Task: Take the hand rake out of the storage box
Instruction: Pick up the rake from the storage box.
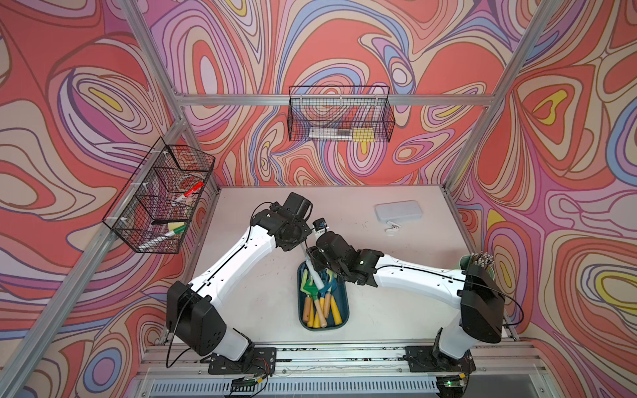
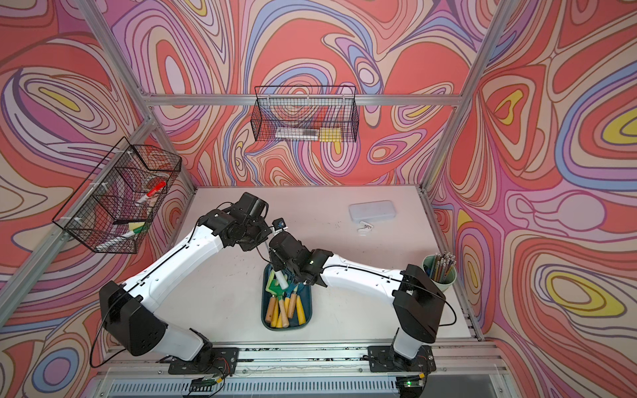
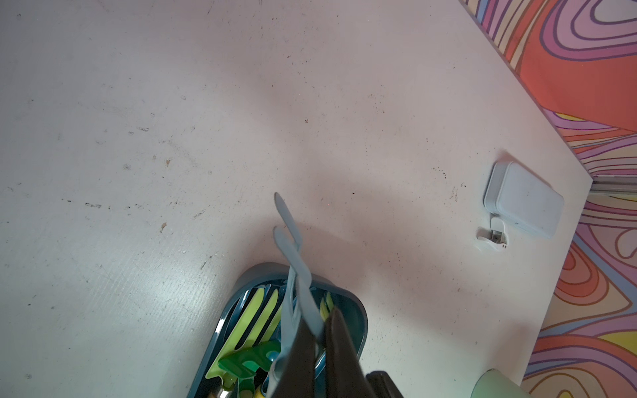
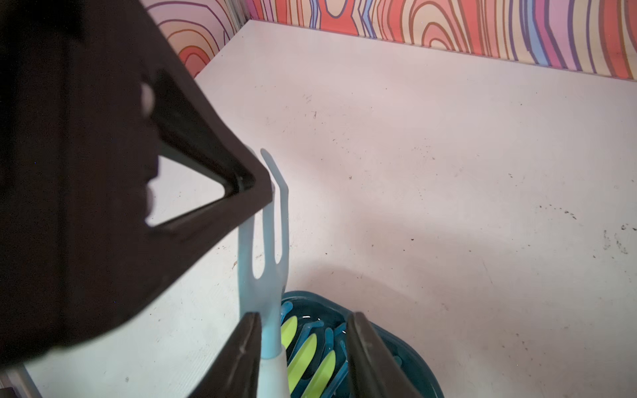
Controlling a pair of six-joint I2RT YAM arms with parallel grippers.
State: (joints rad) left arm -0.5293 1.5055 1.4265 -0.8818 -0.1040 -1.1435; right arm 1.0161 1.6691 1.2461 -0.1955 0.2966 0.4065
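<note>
Two hands at the rake (image 4: 263, 286): left hand (image 3: 322, 330) pinches its thin plastic tines, right hand (image 4: 305, 317) spread astride the handle. Rake tilts, tines up, over the far end of the box (image 1: 345, 306). Looks light, stiff, slick; the fat handle seems the surer hold.

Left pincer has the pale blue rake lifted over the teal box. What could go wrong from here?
1. The left pincer grips the pale blue plastic hand rake only by its thin pronged head, with the white handle hanging tilted. The rake may swivel or slip back into the dark teal plastic storage box.
2. The right pincer stands open astride the rake's neck, close to the left one. Closing could knock the rake loose.
</note>
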